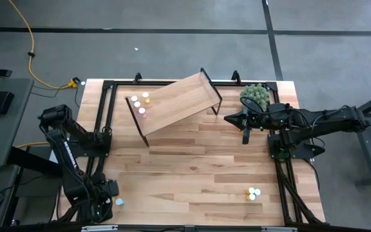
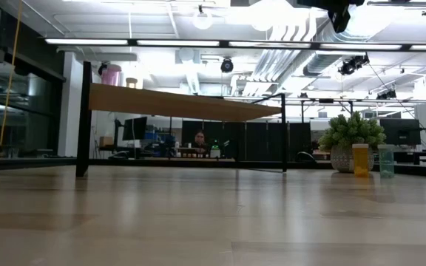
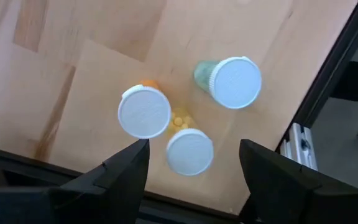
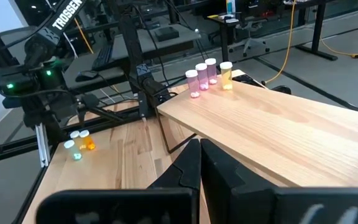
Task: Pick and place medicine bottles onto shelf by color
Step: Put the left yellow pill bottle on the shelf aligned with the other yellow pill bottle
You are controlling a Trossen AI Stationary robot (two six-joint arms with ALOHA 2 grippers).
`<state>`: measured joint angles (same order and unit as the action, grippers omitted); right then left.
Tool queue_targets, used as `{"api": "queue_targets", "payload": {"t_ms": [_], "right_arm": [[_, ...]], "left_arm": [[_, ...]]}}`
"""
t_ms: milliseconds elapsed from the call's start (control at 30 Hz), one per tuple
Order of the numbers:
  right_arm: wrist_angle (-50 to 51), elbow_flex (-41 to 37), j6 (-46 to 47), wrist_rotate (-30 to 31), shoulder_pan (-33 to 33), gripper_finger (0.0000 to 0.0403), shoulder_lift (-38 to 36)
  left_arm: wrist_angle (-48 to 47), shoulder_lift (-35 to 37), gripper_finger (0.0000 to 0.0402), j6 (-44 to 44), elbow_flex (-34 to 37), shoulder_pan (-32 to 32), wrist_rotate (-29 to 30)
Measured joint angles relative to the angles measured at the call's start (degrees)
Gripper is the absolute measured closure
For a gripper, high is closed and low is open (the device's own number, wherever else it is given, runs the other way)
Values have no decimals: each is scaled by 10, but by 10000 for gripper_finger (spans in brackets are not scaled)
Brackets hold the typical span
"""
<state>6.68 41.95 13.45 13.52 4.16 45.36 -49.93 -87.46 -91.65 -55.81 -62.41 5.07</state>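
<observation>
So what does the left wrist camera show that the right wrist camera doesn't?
Only the left wrist view looks straight down on the caps of three small bottles, with the left arm's open jaws on either side of the picture's lower edge. Only the right wrist view shows the wooden shelf, a row of pink and yellow bottles at its far end, the left arm beyond, and the right arm's shut jaws. Both show that little bottle cluster and the wooden table it stands on.
</observation>
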Motion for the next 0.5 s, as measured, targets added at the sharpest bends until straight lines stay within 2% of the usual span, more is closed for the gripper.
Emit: {"api": "queue_targets", "payload": {"t_ms": [500], "right_arm": [[5,0,0,0,0,403,0]], "left_arm": [[1,-24,167,8,0,-3,0]]}}
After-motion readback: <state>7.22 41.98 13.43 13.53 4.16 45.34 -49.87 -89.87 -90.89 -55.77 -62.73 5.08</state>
